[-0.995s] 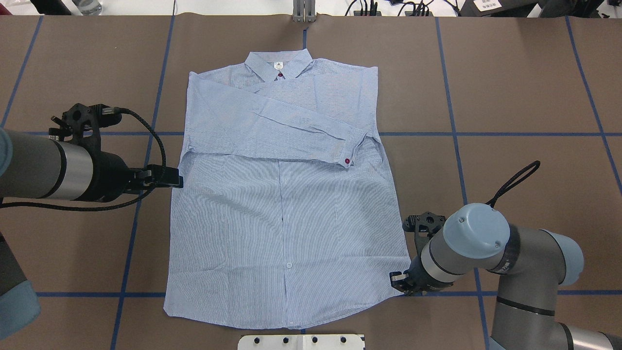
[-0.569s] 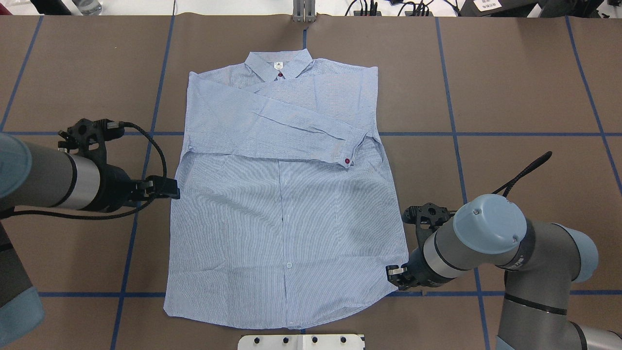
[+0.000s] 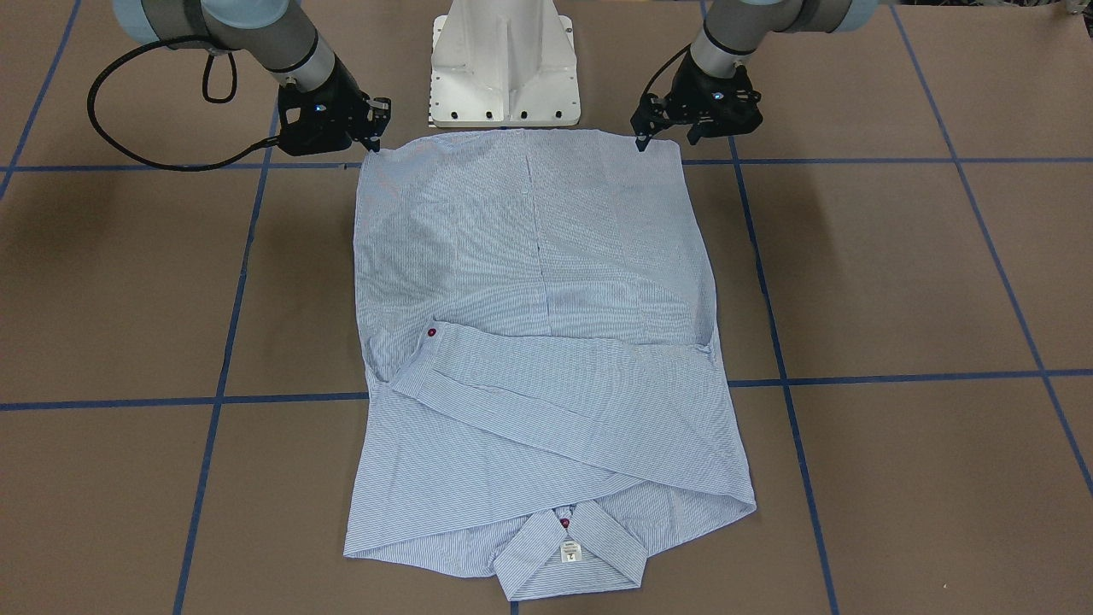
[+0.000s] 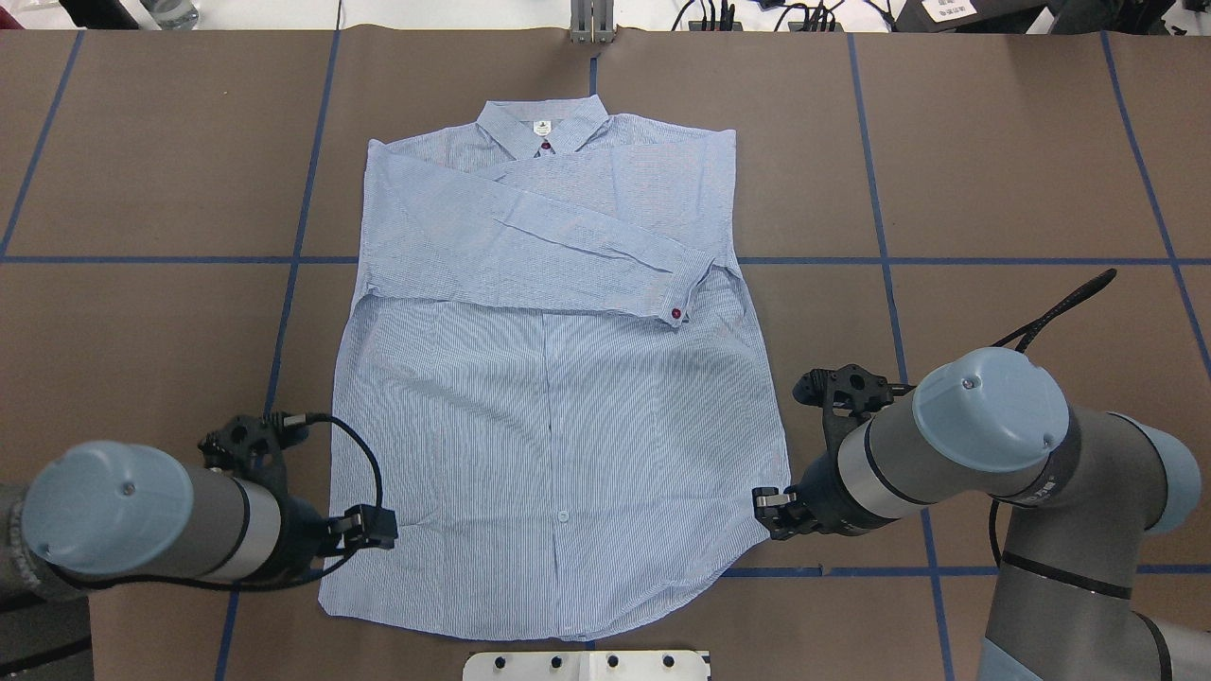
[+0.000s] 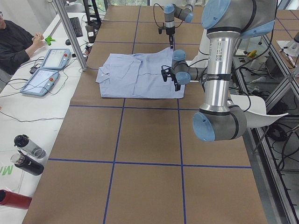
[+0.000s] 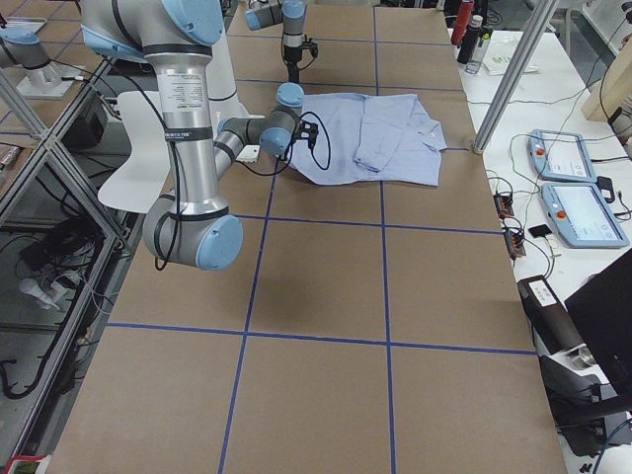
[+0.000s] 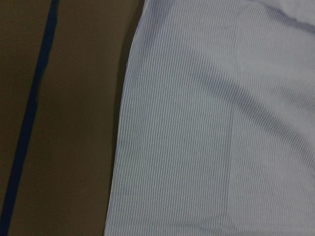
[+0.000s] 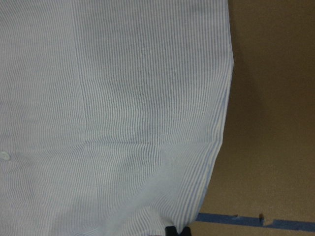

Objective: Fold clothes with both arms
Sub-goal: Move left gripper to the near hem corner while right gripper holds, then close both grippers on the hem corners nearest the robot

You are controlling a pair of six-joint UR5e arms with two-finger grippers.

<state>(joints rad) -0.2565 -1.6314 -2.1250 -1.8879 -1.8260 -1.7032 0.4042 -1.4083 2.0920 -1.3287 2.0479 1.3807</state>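
The left gripper (image 4: pixel 377 526) hangs over the hem corner of the shirt (image 4: pixel 558 426) at 7 o'clock, and the right gripper (image 4: pixel 768 499) is beside its edge at 4 o'clock. The left is spread, the right closed. The shirt lies on the table (image 4: pixel 1041 142) with its hem corner at the right gripper lifted, the white base (image 4: pixel 587 665) at its 6 o'clock.

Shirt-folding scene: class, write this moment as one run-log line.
striped shirt: mostly flat, right hem corner raised, sleeve folded across chest | left gripper: at left side edge near hem | right gripper: at right side edge near hem | grip: left open, right closed
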